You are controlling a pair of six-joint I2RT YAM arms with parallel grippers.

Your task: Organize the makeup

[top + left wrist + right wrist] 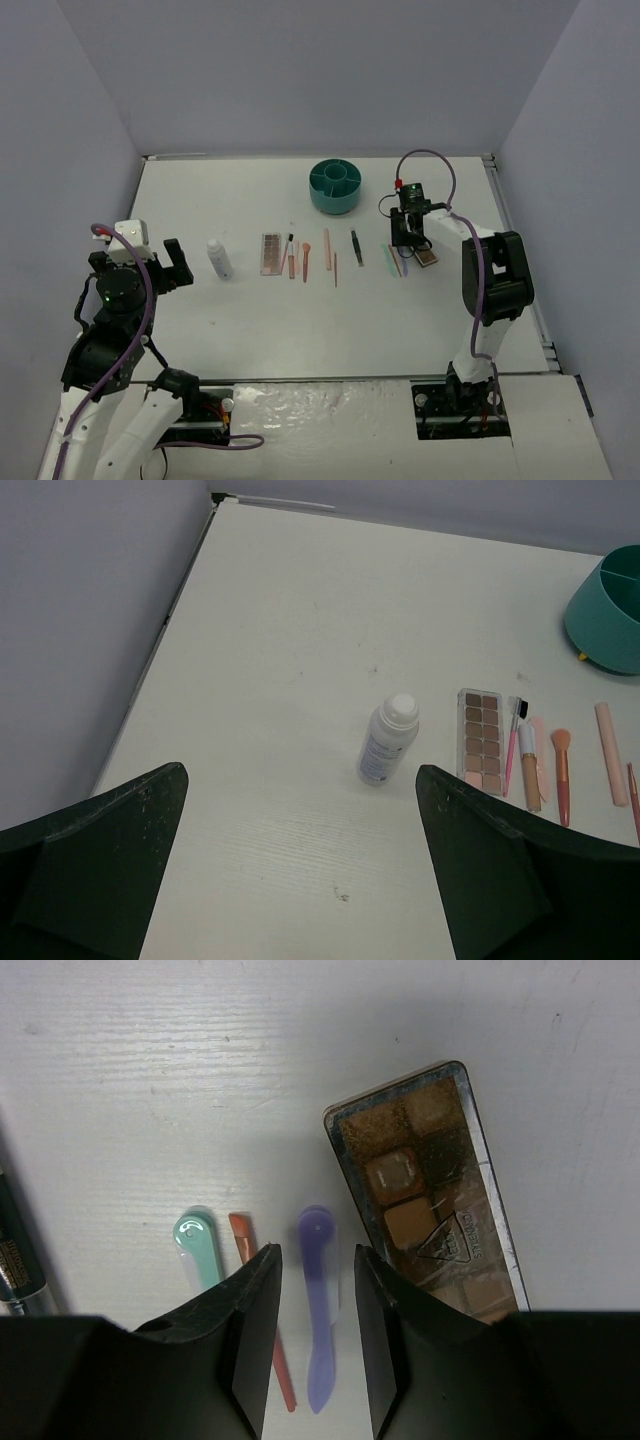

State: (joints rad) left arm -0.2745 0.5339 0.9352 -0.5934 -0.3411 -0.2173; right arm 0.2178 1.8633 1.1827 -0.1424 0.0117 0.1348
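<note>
Closest to the right wrist lens are my own dark fingers (250, 1340). The right gripper (318, 1260) straddles the purple stick (318, 1360) with its jaws set narrow. A sliver of table shows on each side of the stick, so I have hold of nothing. This view separates the three sticks here (overhead they show apart too). The green stick (198, 1245) is at 9 o'clock, the orange stick (240, 1230) is beside it and half under my finger, then comes the purple one. The brown palette (430, 1200) lies at 3 o'clock, apart from my fingers.

My left gripper (300, 775) hangs wide open and holds nothing, above the bare table (280, 610). Its view shows the white bottle (390, 740) clearly, with the pink palette (482, 738) at the bottle's 3 o'clock and the slim pink brushes (562, 775) past that.

Overhead, the row runs from 9 to 3 o'clock across mid-table. The teal cup (335, 185) sits at 12 o'clock of it. The dark tube lies between the pink pieces and my right hand. Bare room is wide toward 6 o'clock, and past the bottle at 9 o'clock up to the table edge.

I count one bottle, two palettes, one dark tube and three coloured sticks. The pink pieces lie apart enough to count.
</note>
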